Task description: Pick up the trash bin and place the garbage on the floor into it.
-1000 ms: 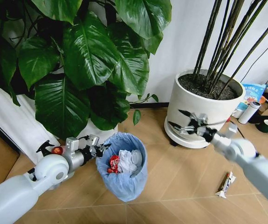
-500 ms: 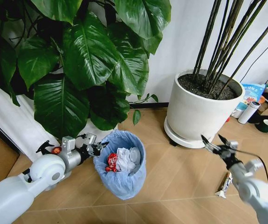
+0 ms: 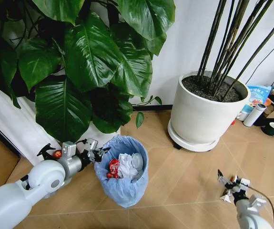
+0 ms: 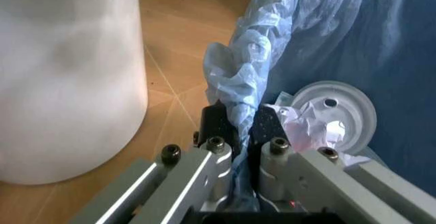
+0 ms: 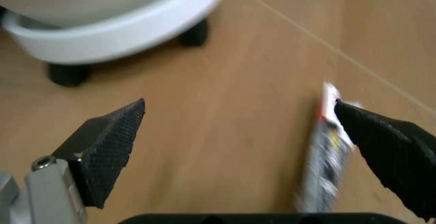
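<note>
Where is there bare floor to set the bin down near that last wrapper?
Bare floor lies open between the trash bin, held at its rim by the left gripper, and the wrapper under the open right gripper. It is crowded behind, by the white plant pot and the leaves.

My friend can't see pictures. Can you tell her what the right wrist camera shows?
The right gripper hangs open just above the wood floor, one fingertip by a slim wrapper lying there. Behind sits the wheeled base of a white plant pot.
</note>
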